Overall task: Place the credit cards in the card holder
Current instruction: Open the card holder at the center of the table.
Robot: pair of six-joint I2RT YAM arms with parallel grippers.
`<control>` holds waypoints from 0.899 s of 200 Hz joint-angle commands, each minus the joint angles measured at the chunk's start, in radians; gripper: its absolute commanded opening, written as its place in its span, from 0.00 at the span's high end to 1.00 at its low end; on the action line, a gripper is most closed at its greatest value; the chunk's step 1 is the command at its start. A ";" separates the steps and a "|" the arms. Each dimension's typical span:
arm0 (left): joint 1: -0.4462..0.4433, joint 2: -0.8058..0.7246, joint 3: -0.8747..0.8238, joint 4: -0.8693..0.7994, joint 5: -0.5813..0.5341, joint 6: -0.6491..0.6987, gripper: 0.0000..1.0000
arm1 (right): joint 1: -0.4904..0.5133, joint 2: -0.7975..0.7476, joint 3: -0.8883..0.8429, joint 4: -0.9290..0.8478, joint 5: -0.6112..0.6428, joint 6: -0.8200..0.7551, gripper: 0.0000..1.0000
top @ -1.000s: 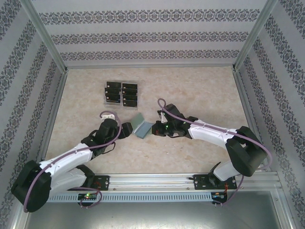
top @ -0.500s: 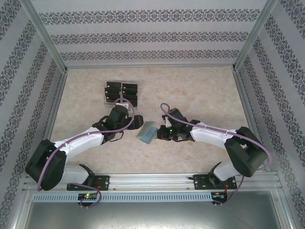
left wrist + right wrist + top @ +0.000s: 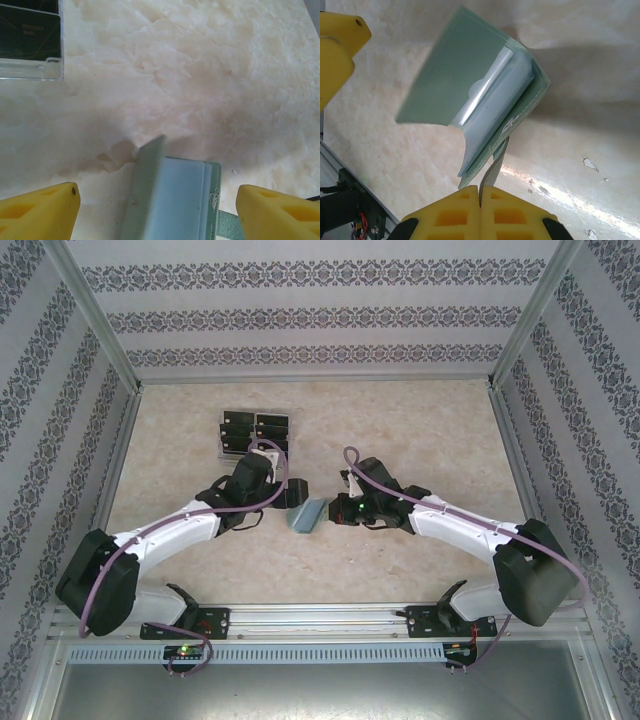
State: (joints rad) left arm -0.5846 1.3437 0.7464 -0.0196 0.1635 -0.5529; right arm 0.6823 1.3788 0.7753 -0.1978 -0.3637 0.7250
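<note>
The left arm has swung up and away from the near edge, so its wrist now sits just below the tray. The holder has turned more on edge, and the right arm has stretched out flatter.

From above, the left fingers (image 3: 289,494) are just left of the grey-green holder (image 3: 306,513), and the right fingers (image 3: 333,512) meet it from the other side. The holder is at mid-surface (image 3: 420,430), between the two arms. Behind the left wrist, the clear tray (image 3: 254,433) holds two columns of black cards (image 3: 270,426).

On the left wrist camera, the left fingers (image 3: 40,210) stand wide apart. The holder (image 3: 170,200) lies between them, touching neither, with one flap edge raised. The tray's corner (image 3: 30,75) is at upper left, with a card (image 3: 30,30) inside.

On the right wrist camera, the right fingers (image 3: 480,205) are pressed together on the holder's thin tab (image 3: 496,162). The holder (image 3: 455,80) hangs open like a book, with its pale inner pocket showing. Whether it touches the surface I cannot tell. One left finger (image 3: 337,40) shows at upper left, clear of the flap.
</note>
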 commanded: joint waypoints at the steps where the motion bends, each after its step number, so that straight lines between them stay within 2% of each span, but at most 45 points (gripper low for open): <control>1: -0.017 0.031 0.000 -0.033 0.008 0.025 0.18 | -0.012 -0.007 0.014 -0.023 -0.001 -0.024 1.00; 60: -0.017 0.131 0.095 -0.168 -0.127 0.087 0.17 | -0.021 -0.007 -0.005 -0.021 0.005 -0.020 1.00; 140: -0.013 0.269 0.150 -0.160 -0.070 0.103 0.14 | -0.046 -0.006 -0.039 -0.010 0.002 -0.028 1.00; 163: -0.009 0.278 0.132 -0.122 -0.034 0.090 0.19 | -0.059 -0.003 -0.058 -0.005 0.000 -0.034 1.00; 180: -0.003 0.259 0.101 -0.077 -0.010 0.072 0.29 | -0.070 0.000 -0.070 -0.002 -0.001 -0.045 1.00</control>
State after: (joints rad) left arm -0.5892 1.6234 0.8722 -0.1478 0.1074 -0.4744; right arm 0.6300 1.3788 0.7280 -0.2058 -0.3637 0.7132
